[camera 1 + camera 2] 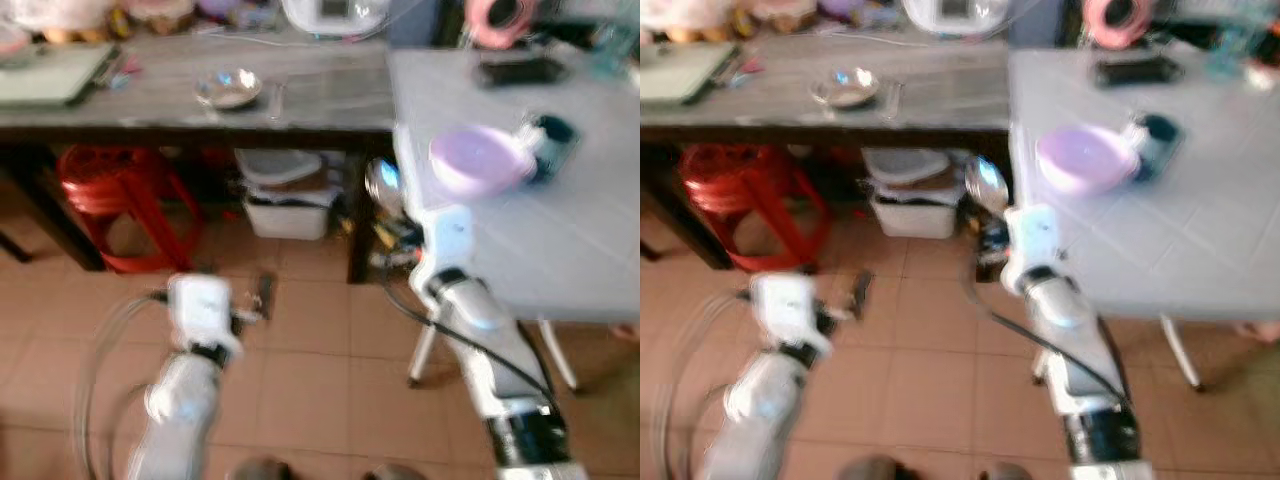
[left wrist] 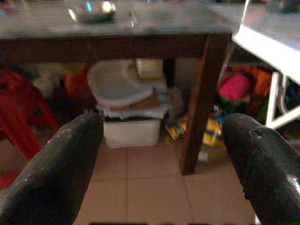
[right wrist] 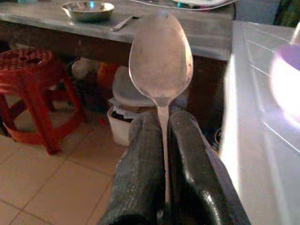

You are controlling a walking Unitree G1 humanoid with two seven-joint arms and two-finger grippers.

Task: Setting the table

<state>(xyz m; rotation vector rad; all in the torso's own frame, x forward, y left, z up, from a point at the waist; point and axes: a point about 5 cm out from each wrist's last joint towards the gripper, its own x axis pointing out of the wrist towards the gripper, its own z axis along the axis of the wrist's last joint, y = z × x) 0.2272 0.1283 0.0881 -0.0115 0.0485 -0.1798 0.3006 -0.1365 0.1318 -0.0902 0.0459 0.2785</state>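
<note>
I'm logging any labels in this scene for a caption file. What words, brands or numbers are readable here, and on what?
No text can be read in these pictures.
White appliance on the wooden table: markings too blurred to read.
Dark packet beside the pink bowl on the white table: print too blurred to read.
Spoon in the right gripper: no marking visible.

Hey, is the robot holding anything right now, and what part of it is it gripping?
The right gripper pinches a metal spoon by its handle, bowl pointing outward. The left gripper is open and holds nothing.
</note>
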